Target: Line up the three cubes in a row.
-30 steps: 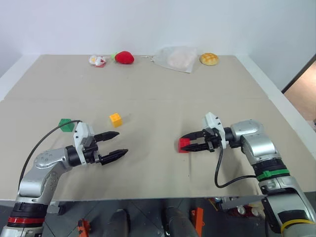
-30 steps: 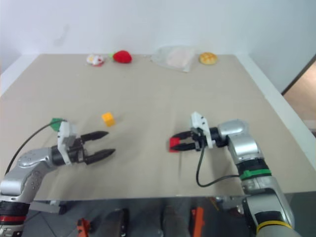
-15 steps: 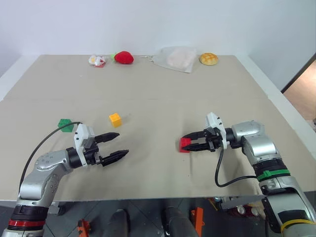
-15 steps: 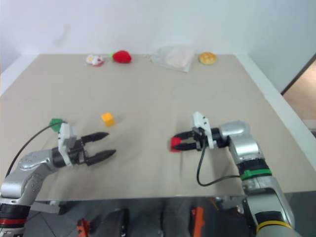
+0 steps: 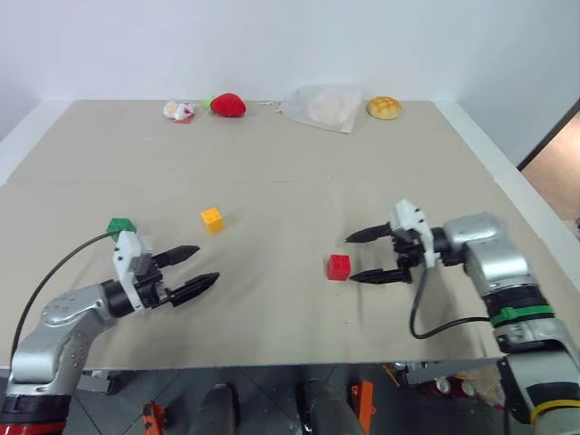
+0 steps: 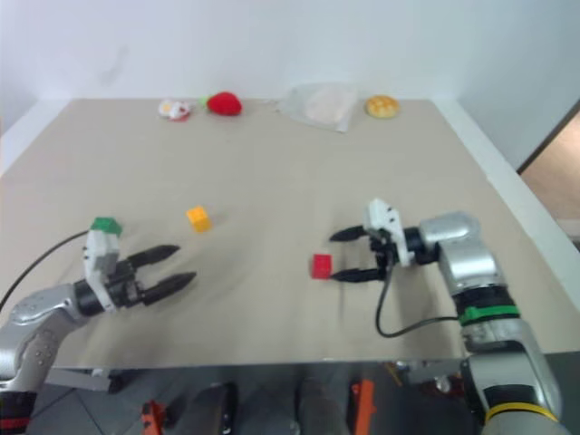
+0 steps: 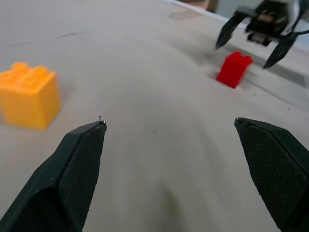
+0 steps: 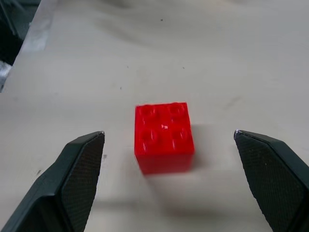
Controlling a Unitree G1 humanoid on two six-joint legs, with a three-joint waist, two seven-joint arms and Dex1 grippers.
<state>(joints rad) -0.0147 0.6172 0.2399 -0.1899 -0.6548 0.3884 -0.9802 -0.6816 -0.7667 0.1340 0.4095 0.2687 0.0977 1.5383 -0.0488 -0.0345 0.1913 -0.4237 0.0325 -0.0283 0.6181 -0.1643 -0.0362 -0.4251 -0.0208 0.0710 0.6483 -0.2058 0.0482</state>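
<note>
Having let go of red cube, right end effector spread wide, drawn back; left end effector wide.

1. Your left gripper hangs low over the near left of the worktop, pointing roughly level and toward the right, its two black fingers spread wide with nothing between them.
2. Your right gripper reaches in from the right, aimed leftward and tipped slightly down.
3. Its fingers stand wide apart, gripping nothing.
4. Both forearms are bent inward from the near edge.
</note>
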